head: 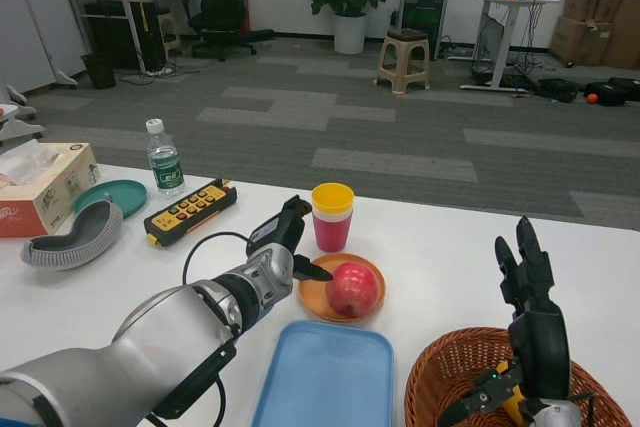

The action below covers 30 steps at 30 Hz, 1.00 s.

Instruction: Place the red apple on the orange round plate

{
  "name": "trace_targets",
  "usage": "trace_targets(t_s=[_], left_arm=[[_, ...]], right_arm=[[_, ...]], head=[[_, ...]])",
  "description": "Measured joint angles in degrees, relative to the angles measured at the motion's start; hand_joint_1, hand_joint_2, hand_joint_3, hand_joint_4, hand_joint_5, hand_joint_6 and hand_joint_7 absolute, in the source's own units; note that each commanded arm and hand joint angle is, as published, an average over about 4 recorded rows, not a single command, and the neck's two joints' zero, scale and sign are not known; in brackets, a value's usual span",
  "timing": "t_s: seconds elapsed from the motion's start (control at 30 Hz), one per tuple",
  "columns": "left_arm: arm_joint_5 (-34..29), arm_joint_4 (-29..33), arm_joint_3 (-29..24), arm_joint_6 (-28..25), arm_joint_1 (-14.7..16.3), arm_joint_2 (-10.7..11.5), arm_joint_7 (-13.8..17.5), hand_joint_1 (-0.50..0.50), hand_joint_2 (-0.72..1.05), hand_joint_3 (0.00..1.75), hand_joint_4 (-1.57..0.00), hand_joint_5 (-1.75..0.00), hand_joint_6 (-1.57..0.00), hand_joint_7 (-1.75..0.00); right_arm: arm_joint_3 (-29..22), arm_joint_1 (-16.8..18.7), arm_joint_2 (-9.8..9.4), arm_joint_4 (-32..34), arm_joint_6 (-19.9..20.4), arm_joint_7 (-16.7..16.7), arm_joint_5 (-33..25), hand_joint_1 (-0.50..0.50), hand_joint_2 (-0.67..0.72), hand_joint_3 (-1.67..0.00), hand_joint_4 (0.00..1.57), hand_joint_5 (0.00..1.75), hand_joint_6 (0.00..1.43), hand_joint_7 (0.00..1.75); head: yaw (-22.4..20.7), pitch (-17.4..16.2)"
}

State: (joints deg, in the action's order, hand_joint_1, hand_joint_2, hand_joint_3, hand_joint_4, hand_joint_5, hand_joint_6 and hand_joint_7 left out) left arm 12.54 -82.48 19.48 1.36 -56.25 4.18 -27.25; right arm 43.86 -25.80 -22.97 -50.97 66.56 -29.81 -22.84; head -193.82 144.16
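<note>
The red apple [351, 288] sits on the orange round plate [314, 297] in the middle of the white table. My left hand [285, 239] hovers just left of the apple, fingers apart, one fingertip pointing at the fruit; it holds nothing. My right hand [527, 275] is raised at the right, over the wicker basket, fingers spread upward and empty.
A blue rectangular tray [325, 377] lies in front of the plate and a wicker basket [450, 387] at the front right. Behind the plate stands a pink cup with a yellow top [332, 215]. At the left are a yellow remote [190, 211], a water bottle [165, 159], a teal plate [118, 194], a tissue box [45, 187].
</note>
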Motion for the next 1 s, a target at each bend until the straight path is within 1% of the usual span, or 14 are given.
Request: trace_targets(t_s=[0.07, 0.17, 0.27, 0.3, 0.37, 0.43, 0.47, 0.6, 0.67, 0.73, 0.8, 0.83, 0.9, 1.0], left_arm=[[-0.11, -0.03, -0.28, 0.2, 0.0, 0.0, 0.08, -0.48, 0.34, 0.04, -0.34, -0.41, -0.13, -0.63], [-0.15, -0.1, -0.55, 0.67, 0.0, 0.0, 0.15, -0.48, 0.34, 0.0, -0.31, -0.41, -0.13, -0.63], [-0.19, -0.13, -0.75, 1.39, 0.02, 0.01, 0.27, -0.48, 0.32, 0.07, -0.23, -0.41, -0.11, -0.63], [-0.22, -0.13, -0.93, 1.75, 0.05, 0.02, 0.49, -0.48, 0.29, 0.09, -0.19, -0.38, -0.1, -0.63], [-0.28, -0.11, -1.55, 2.72, 0.24, 0.08, 1.15, -0.48, 0.25, 0.04, -0.11, -0.33, -0.07, -0.63], [-0.63, 0.03, -2.55, 4.34, 0.76, 0.24, 2.16, -0.48, 0.25, 0.0, -0.04, -0.26, -0.05, -0.63], [-1.09, 0.16, -2.97, 5.33, 1.15, 0.37, 2.71, -0.48, 0.25, 0.02, -0.02, -0.23, -0.05, -0.63], [-6.77, 1.88, -4.62, 11.82, 4.42, 1.19, 5.9, -0.48, 0.16, 0.09, 0.0, -0.05, -0.01, -0.63], [-8.76, 2.68, -5.78, 14.31, 5.88, 1.49, 7.36, -0.48, 0.16, 0.09, 0.0, 0.0, 0.0, -0.63], [-11.4, 4.15, -7.01, 17.71, 7.62, 2.13, 9.08, -0.48, 0.14, 0.07, 0.0, 0.0, 0.0, -0.61], [-15.22, 5.8, -7.63, 21.68, 9.61, 3.04, 11.0, -0.48, 0.05, 0.07, 0.0, 0.0, 0.0, -0.58], [-17.91, 6.71, -7.72, 24.3, 10.75, 3.48, 12.33, -0.48, -0.04, 0.07, 0.0, 0.0, 0.0, -0.54], [-24.07, 8.46, -7.56, 29.65, 12.89, 4.09, 15.1, -0.48, -0.15, 0.09, 0.0, 0.0, 0.0, -0.51], [-33.23, 12.6, -6.6, 37.66, 16.57, 5.21, 18.15, -0.48, -0.37, 0.09, 0.0, 0.0, 0.0, -0.45]], right_arm=[[0.0, 0.0, 0.0, 0.0, 0.0, 0.0, 0.0, 0.0, 0.47, -0.08, 0.0, 0.0, 0.0, 0.07], [0.0, 0.0, 0.0, 0.0, 0.0, 0.0, 0.0, 0.0, 0.47, -0.08, 0.0, 0.0, 0.0, 0.07], [0.0, 0.0, 0.0, 0.0, 0.0, 0.0, 0.0, 0.0, 0.47, -0.08, 0.0, 0.0, 0.0, 0.07], [0.0, 0.0, 0.0, 0.0, 0.0, 0.0, 0.0, 0.0, 0.47, -0.08, 0.0, 0.0, 0.0, 0.07], [0.0, 0.0, 0.0, 0.0, 0.0, 0.0, 0.0, 0.0, 0.47, -0.08, 0.0, 0.0, 0.0, 0.07], [0.0, 0.0, 0.0, 0.0, 0.0, 0.0, 0.0, 0.0, 0.47, -0.08, 0.0, 0.0, 0.0, 0.07], [0.0, 0.0, 0.0, 0.0, 0.0, 0.0, 0.0, 0.0, 0.47, -0.08, 0.0, 0.0, 0.0, 0.07], [-0.02, 0.0, 0.01, 0.0, 0.01, 0.0, 0.0, 0.0, 0.47, -0.08, 0.0, 0.0, 0.0, 0.07], [-0.03, -0.01, 0.03, -0.01, 0.01, 0.0, 0.0, 0.0, 0.47, -0.08, 0.0, 0.0, 0.0, 0.07], [-0.08, -0.04, 0.07, -0.02, 0.01, 0.01, 0.0, 0.0, 0.47, -0.08, 0.0, 0.0, 0.0, 0.07], [-0.17, -0.06, 0.1, -0.06, 0.01, 0.01, 0.0, 0.0, 0.47, -0.08, 0.0, 0.0, 0.0, 0.07], [-0.21, -0.06, 0.1, -0.09, 0.01, 0.01, 0.0, 0.0, 0.47, -0.08, 0.0, 0.0, 0.0, 0.07], [-0.29, -0.08, 0.15, -0.16, 0.01, 0.01, 0.01, 0.0, 0.47, -0.08, 0.0, 0.0, 0.0, 0.07], [-0.47, -0.13, 0.28, -0.37, 0.01, 0.02, 0.01, 0.0, 0.47, -0.08, 0.0, 0.0, 0.0, 0.07]], head=[[-0.05, -0.07], [-0.11, -0.12], [-0.1, -0.16], [-0.09, -0.17], [-0.03, -0.17], [0.02, -0.15], [0.04, -0.12], [0.16, -0.02], [0.2, -0.08], [0.21, -0.13], [0.42, -0.05], [0.57, -0.07], [0.94, -0.1], [1.43, -0.36]])
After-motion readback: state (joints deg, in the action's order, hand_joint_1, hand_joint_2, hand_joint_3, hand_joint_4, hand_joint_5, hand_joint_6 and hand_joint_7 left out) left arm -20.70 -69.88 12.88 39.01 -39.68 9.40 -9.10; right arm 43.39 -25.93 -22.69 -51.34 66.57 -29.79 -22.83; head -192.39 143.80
